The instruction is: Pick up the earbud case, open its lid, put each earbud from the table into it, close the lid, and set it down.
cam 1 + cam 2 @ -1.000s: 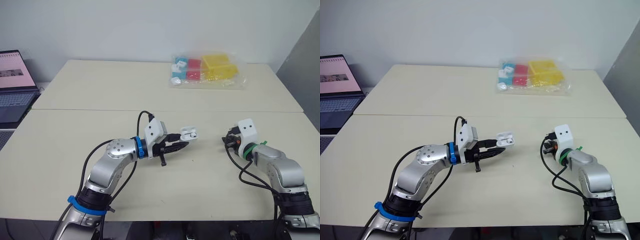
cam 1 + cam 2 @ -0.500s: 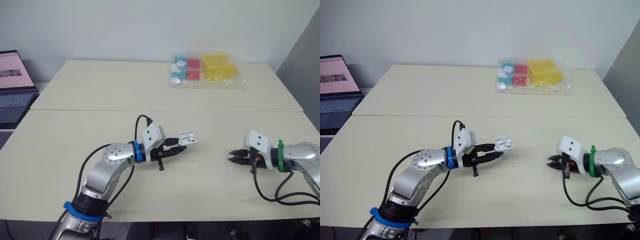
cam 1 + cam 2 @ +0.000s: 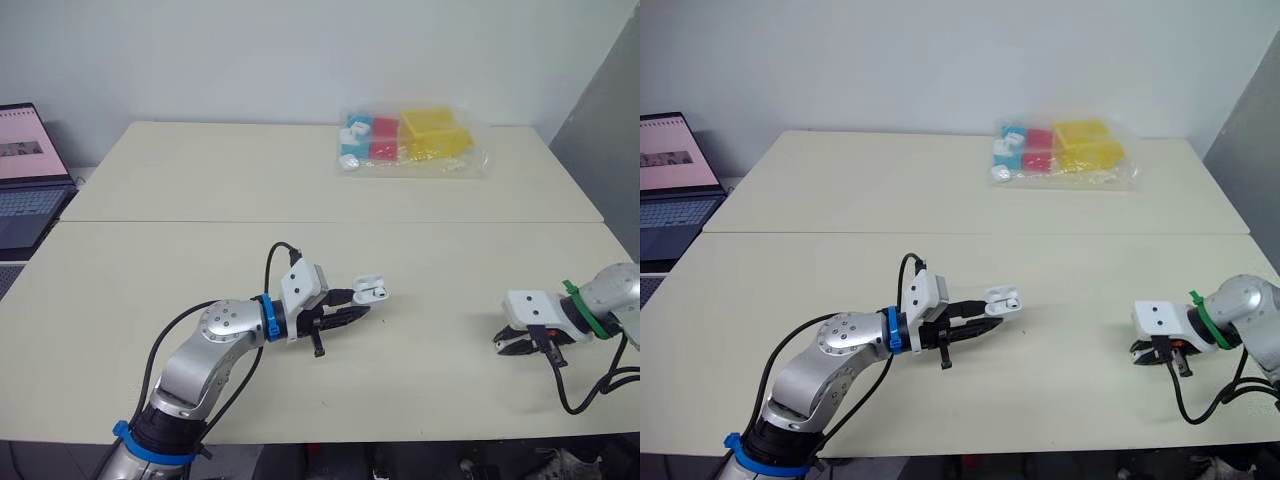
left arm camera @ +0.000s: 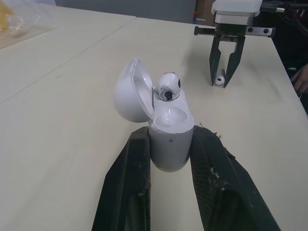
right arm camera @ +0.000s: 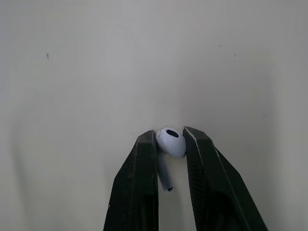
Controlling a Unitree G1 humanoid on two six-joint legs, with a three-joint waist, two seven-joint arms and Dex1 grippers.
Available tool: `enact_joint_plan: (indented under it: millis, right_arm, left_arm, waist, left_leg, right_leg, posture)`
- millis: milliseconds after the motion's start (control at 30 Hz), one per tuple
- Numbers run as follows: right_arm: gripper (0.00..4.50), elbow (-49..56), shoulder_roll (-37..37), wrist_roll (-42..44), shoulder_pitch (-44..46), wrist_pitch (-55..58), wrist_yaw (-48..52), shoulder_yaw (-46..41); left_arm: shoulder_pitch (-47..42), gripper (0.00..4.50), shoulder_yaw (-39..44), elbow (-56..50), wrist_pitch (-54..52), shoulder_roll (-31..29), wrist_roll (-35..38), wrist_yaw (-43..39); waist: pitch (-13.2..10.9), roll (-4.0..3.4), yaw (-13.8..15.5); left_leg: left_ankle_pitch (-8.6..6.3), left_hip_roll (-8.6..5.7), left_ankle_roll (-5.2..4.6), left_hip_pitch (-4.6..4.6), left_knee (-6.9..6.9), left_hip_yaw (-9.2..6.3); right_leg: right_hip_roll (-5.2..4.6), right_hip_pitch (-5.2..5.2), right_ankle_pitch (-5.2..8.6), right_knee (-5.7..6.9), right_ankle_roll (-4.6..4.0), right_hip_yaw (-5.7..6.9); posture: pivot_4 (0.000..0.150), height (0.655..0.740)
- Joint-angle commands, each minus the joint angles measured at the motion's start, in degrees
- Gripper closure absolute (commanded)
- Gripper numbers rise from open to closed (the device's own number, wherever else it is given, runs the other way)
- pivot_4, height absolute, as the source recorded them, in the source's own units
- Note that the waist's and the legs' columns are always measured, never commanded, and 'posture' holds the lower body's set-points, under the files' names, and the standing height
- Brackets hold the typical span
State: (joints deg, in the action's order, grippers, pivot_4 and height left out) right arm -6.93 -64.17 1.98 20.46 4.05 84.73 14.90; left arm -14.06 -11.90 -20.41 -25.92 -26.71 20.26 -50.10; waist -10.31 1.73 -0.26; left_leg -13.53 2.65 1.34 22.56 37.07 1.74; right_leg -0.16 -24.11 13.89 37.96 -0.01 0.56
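Left gripper (image 4: pixel 171 135) clamped the earbud case (image 4: pixel 167 144) low over the table (image 3: pixel 200 180), its lid open and one earbud (image 4: pixel 167 87) seated inside. Right gripper (image 5: pixel 169 137), well apart on the right, pinched the second earbud (image 5: pixel 172 142), which apparently rested on the tabletop.

Office-like lab: 2 plain beige tables (image 3: pixel 200 180), open laptop (image 3: pixel 25 170), bagged coloured blocks (image 3: pixel 410 145), bare white wall (image 3: pixel 300 50).
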Motion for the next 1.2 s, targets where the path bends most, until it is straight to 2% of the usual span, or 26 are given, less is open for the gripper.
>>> enact_joint_plan:
  millis: [33,167,433,633,700,767,867,1000,1200]
  right_arm:
    - [4.08,1.2,0.1,0.4,0.5,2.2,1.3,-0.6]
    - [4.08,1.4,1.0,-0.5,0.6,2.2,-0.2,-0.6]
    - [1.34,1.5,0.0,0.4,1.2,-2.0,0.6,-2.8]
    - [1.3,8.4,-3.6,4.0,-2.0,2.4,0.1,-8.0]
    - [1.3,17.0,-6.0,1.4,-7.2,12.1,-5.4,-11.7]
    - [1.3,26.2,-7.1,2.2,-11.2,26.5,-8.7,-13.4]
    - [1.3,32.3,-6.0,2.5,-12.2,40.4,-12.8,-12.7]
    - [1.3,33.2,-7.6,0.8,-12.7,44.6,-14.8,-9.2]
    - [1.3,33.7,-6.9,1.0,-8.5,48.0,-16.5,-4.6]
  left_arm:
    - [-0.1,3.72,0.8,-3.0,0.2,-0.2,1.1,0.4]
    - [-0.6,3.72,0.4,-2.7,0.2,0.0,1.2,0.6]
    - [-0.9,3.72,0.3,-2.2,0.4,0.1,1.2,0.5]
    - [-0.9,3.72,0.0,-2.1,0.6,0.6,1.0,0.9]
    - [-0.7,3.72,0.1,-2.0,0.7,0.9,0.9,1.2]
    - [-0.3,3.72,-0.2,-2.0,0.9,1.3,0.9,1.3]
    - [0.0,3.72,-0.7,-2.0,1.1,1.7,0.8,1.4]
    - [-0.4,3.72,-1.5,-1.2,1.7,2.5,0.4,1.2]
    - [-0.7,3.72,-2.1,-0.2,2.4,3.5,0.0,1.2]
  waist:
    - [0.0,0.0,0.0]
    - [0.0,0.0,0.0]
    - [0.0,0.0,-0.1]
    - [0.0,-0.02,0.1]
    - [0.0,-0.02,0.2]
    - [0.0,-0.03,0.3]
    - [0.0,-0.03,0.3]
    - [0.0,-0.03,0.2]
    - [0.0,-0.03,0.1]
  left_leg:
    - [0.0,0.0,0.0,-0.01,0.0,0.01]
    - [0.0,0.01,0.0,-0.02,0.0,-0.01]
    - [0.0,0.02,0.0,-0.12,0.02,0.02]
    - [0.0,0.01,0.01,-0.06,-0.02,0.01]
    - [0.0,0.02,0.01,-0.02,-0.04,-0.01]
    - [0.0,0.02,0.01,0.01,-0.03,-0.03]
    - [0.0,0.03,0.02,0.0,0.01,-0.04]
    - [0.0,-0.01,0.02,-0.08,0.09,-0.01]
    - [0.0,-0.02,0.02,-0.03,0.02,0.02]
  right_leg:
    - [0.0,0.01,0.0,0.0,0.0,0.0]
    - [0.0,0.01,0.0,0.02,0.0,0.01]
    - [0.01,0.05,-0.01,0.08,0.0,-0.02]
    - [0.01,0.03,0.0,0.04,-0.01,-0.01]
    - [-0.02,0.02,0.02,0.02,-0.04,0.0]
    - [-0.02,0.01,0.02,0.02,-0.04,0.02]
    - [-0.05,0.01,0.02,0.05,-0.03,0.02]
    - [-0.07,0.06,0.01,0.06,-0.02,0.01]
    - [-0.05,0.01,0.0,0.04,-0.01,-0.01]
  posture:
    - [0.15,0.7387]
    - [0.15,0.7387]
    - [0.15,0.7387]
    - [0.15,0.7387]
    - [0.15,0.7387]
    - [0.15,0.7387]
    - [0.15,0.7387]
    - [0.15,0.7387]
    - [0.15,0.7387]
